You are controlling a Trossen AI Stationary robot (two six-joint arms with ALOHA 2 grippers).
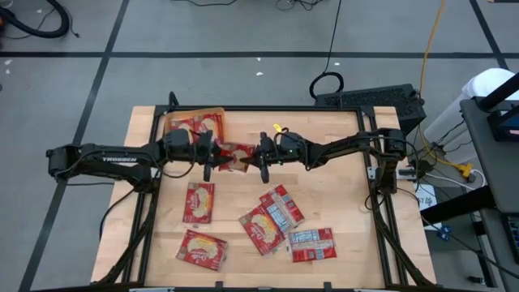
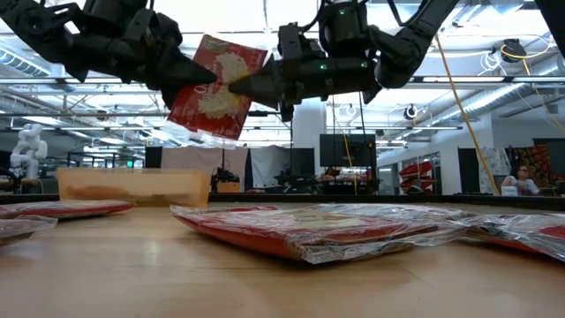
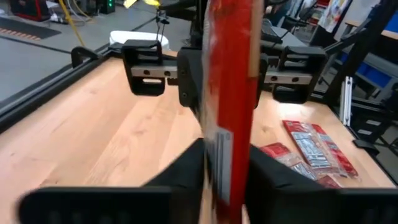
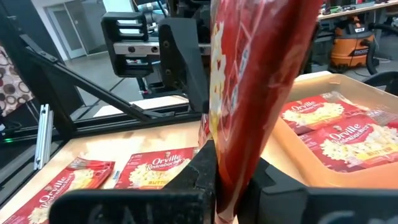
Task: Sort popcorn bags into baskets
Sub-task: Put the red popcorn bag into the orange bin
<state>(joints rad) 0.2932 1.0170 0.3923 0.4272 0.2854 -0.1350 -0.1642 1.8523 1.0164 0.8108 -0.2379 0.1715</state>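
One red popcorn bag [image 2: 216, 93] hangs in the air between my two grippers, above the table's far middle and just right of the orange basket [image 1: 172, 123]. My left gripper [image 1: 212, 156] comes at it from the left and my right gripper [image 1: 261, 156] from the right, each shut on it. The basket [image 4: 292, 149] holds at least two bags [image 4: 339, 134] lying flat. Several more popcorn bags [image 1: 272, 217] lie flat on the table's near half. My left gripper pinches the bag's left side [image 3: 225, 155] between its two fingers, one on each face. The fingers lie about level, coming from the table's left. The bag stands on edge, tilted, clear of the table. My right gripper pinches the bag's right side [image 4: 229, 177] between its two fingers, one on each face. The fingers come level from the table's right, opposite the left gripper's. The bag rises tilted from the fingers, lifted clear.
Loose bags lie at the near left [image 1: 199, 201], [image 1: 203, 250] and near middle [image 1: 311, 243]. Bare wood shows between them and along the right side of the table. A metal frame borders the table edges [image 1: 381, 186].
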